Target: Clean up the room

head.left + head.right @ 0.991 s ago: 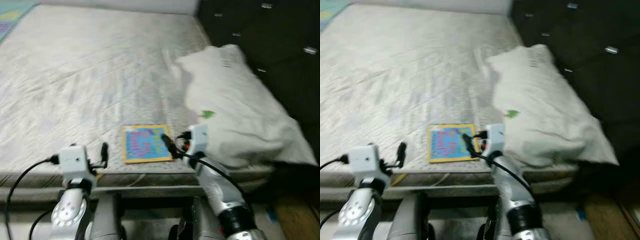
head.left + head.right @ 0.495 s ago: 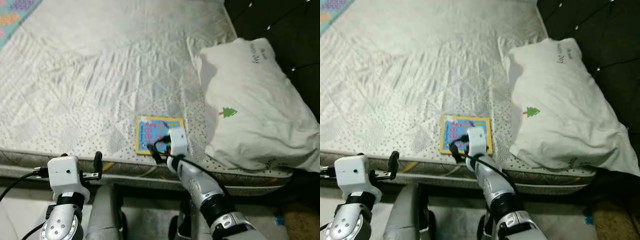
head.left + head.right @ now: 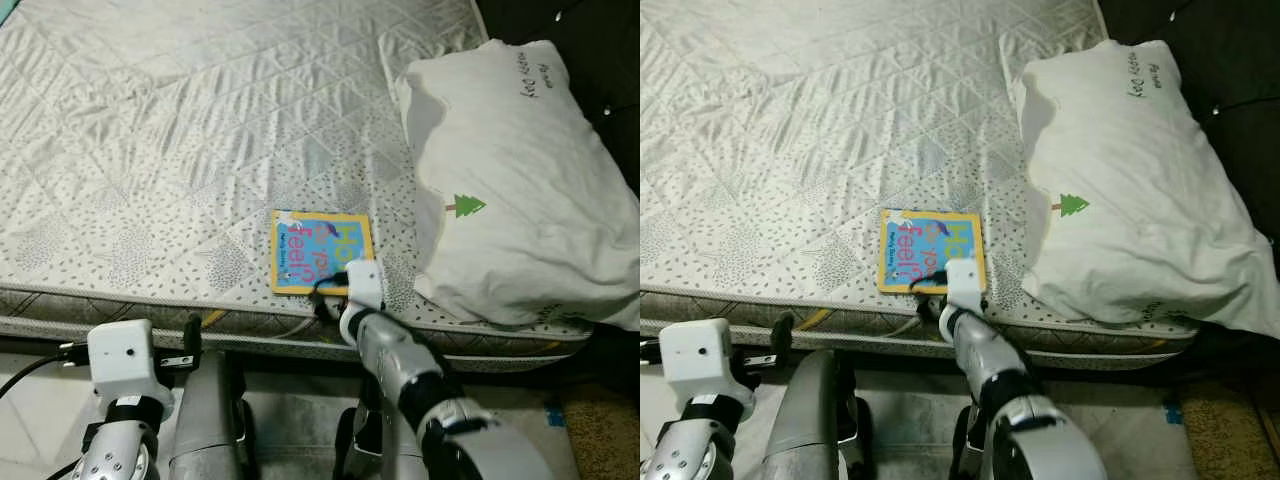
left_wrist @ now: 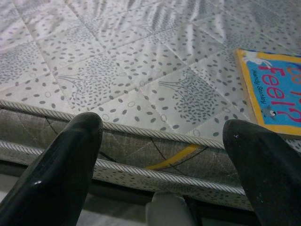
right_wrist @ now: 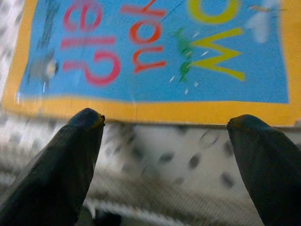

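Book flat on bed near front edge, just left of pillow. Right claw spread open, just short of book's near edge, long axis pointing away. Left claw open, farther left.

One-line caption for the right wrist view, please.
Open right end effector poised just short of the near edge of a blue, yellow-bordered picture book lying on the quilted mattress.

This was a bedroom in a home, shown by a bare quilted mattress on its bed, a white pillow printed with a small green tree beside a dark tufted headboard, and a children's picture book near the mattress edge.
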Available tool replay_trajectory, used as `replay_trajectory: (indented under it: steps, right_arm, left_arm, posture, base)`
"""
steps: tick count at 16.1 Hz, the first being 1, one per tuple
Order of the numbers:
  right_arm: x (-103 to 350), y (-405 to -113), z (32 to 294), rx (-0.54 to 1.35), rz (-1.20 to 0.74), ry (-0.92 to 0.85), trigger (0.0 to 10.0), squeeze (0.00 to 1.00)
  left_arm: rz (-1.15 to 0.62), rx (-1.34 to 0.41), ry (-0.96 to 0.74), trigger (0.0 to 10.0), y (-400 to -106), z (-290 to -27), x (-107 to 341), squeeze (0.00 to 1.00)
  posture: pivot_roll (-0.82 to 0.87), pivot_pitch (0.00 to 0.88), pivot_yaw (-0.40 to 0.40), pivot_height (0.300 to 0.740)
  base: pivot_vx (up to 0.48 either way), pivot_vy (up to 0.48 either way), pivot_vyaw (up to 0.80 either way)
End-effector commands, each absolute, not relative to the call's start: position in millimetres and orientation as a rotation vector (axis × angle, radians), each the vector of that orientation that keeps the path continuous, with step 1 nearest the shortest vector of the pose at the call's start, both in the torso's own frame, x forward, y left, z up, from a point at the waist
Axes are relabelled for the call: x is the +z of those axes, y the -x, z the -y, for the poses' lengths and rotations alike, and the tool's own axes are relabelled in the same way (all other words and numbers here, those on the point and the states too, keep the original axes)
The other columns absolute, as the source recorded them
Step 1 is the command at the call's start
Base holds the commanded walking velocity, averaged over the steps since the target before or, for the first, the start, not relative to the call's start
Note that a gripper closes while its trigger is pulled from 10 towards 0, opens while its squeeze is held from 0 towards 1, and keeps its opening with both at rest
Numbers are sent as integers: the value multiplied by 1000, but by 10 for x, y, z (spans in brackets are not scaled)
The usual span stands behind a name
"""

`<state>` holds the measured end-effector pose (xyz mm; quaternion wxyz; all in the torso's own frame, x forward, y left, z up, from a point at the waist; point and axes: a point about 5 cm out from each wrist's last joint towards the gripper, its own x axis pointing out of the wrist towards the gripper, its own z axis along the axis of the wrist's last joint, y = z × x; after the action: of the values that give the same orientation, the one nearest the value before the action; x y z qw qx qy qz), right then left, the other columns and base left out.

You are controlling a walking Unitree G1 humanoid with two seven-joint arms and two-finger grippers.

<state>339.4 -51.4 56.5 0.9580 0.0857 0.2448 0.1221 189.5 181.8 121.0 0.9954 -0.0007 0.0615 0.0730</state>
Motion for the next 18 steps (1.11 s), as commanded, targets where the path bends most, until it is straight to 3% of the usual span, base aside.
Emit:
replay_trajectory:
  steps: [1, 10, 15, 18]
  right_arm:
    - [561, -3359, 372, 247, -512, -220, 10000, 0]
    - [379, -3262, 465, 218, -588, -223, 10000, 0]
    - [331, -3192, 398, 314, -629, -223, 10000, 0]
    - [279, -3076, 262, 471, -666, -194, 10000, 0]
  left_arm:
    - [-136, 144, 3, 10000, -1866, -1812, 1212, 0]
    - [-146, 133, 10, 10000, -1911, -1807, 1214, 0]
    - [-155, 121, 24, 10000, -1915, -1802, 1208, 0]
    - [-160, 108, 32, 10000, -1919, -1789, 1206, 0]
  posture:
    - [236, 341, -106, 596]
    - [228, 320, -105, 596]
    - [219, 317, -105, 596]
    - [218, 317, -103, 596]
  base:
    - [0, 0, 0]
    - [0, 0, 0]
    - [0, 0, 0]
    - [0, 0, 0]
